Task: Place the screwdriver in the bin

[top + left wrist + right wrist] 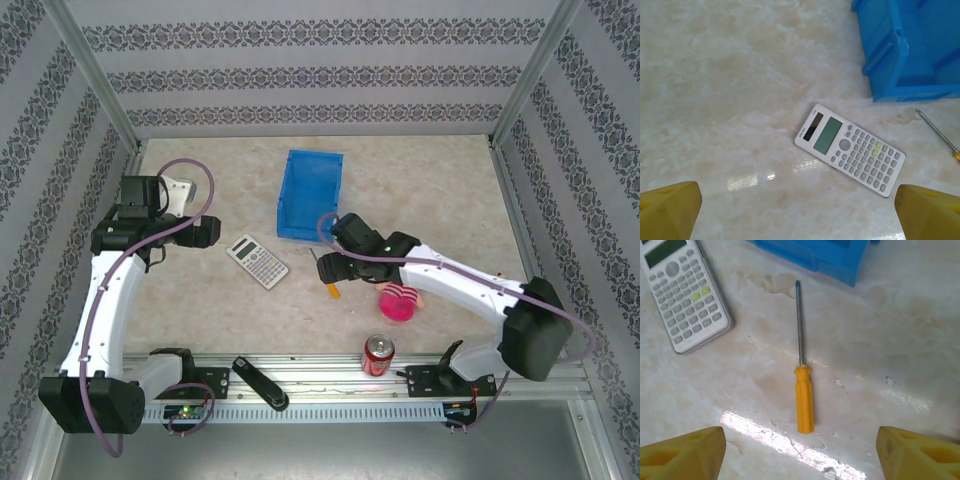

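Yellow fingertips (685, 450) of the right gripper (800, 455) sit at the two bottom corners of the right wrist view, spread wide with nothing between them. Just past them the screwdriver (803, 385) lies flat on the marbled table (900, 340). Its orange handle points toward 6 o'clock and its thin shaft runs up toward 12. The tip stops just short of the bin (830, 255), which sits at 12 to 1 o'clock. The calculator (685, 295) lies at about 10 o'clock from the handle, apart from it.

From above, the right gripper (335, 265) hangs over the screwdriver's spot, with a red can (377, 354) at 5 o'clock near the base rail and a pink object (399, 300) at about 4 o'clock. The bin (298, 228) stands at 11 o'clock from the claw, close by. The left gripper (205, 232) is at 9 o'clock, well off to the side. Its wrist view shows the fingers wide apart above the calculator (850, 150), holding nothing.

I judge this to be the approach before the grasp, with nothing yet gripped. The fingers already straddle the handle crosswise. The next move calls for a straight descent, a closure on the orange handle rather than the slippery shaft, then a lift and a short carry toward 12 o'clock over the bin's near wall.
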`<state>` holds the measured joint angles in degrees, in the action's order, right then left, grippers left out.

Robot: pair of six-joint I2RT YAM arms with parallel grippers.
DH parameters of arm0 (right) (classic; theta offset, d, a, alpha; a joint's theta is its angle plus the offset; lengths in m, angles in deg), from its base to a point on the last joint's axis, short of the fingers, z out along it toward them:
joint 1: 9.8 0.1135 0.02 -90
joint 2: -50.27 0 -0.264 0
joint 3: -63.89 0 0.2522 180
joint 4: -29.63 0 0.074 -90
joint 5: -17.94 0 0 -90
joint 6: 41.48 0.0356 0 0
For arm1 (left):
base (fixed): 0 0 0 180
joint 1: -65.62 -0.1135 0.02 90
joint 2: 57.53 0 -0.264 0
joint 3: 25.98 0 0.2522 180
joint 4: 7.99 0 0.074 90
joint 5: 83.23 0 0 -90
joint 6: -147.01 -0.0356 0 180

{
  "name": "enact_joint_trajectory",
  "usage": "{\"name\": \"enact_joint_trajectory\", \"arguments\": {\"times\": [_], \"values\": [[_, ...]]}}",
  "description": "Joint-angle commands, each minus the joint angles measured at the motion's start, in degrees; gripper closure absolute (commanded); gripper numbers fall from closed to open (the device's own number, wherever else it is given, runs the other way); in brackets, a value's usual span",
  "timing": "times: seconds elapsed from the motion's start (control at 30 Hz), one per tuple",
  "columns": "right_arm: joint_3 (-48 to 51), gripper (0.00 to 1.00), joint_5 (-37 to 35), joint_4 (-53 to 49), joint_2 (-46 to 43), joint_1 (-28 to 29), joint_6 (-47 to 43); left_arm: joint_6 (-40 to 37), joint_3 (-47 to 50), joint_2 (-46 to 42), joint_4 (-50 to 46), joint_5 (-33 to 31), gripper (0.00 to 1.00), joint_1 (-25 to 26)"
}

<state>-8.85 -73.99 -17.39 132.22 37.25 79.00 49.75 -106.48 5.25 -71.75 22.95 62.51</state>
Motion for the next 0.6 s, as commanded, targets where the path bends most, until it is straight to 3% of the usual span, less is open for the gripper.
{"name": "enact_joint_trajectory", "arguments": {"times": [0.0,0.17,0.23,0.57], "values": [[-1.34,0.24,1.93,0.47,4.24,0.77,1.77,0.92,-2.41,0.3,-2.4,0.95,0.01,-0.49],[-2.96,0.24,0.81,-0.91,10.25,1.69,1.12,0.79,-2.43,0.95,-1.69,1.85,0.01,-0.49],[-3.95,0.3,1.08,-0.96,12.71,1.8,0.61,0.55,-2.6,1.57,-1.59,1.92,0.01,-0.49],[-7.44,0.35,-1.59,-3.1,21.09,2.58,-0.61,1.86,-1.81,2.49,0.14,0.29,0.01,-0.49]]}}
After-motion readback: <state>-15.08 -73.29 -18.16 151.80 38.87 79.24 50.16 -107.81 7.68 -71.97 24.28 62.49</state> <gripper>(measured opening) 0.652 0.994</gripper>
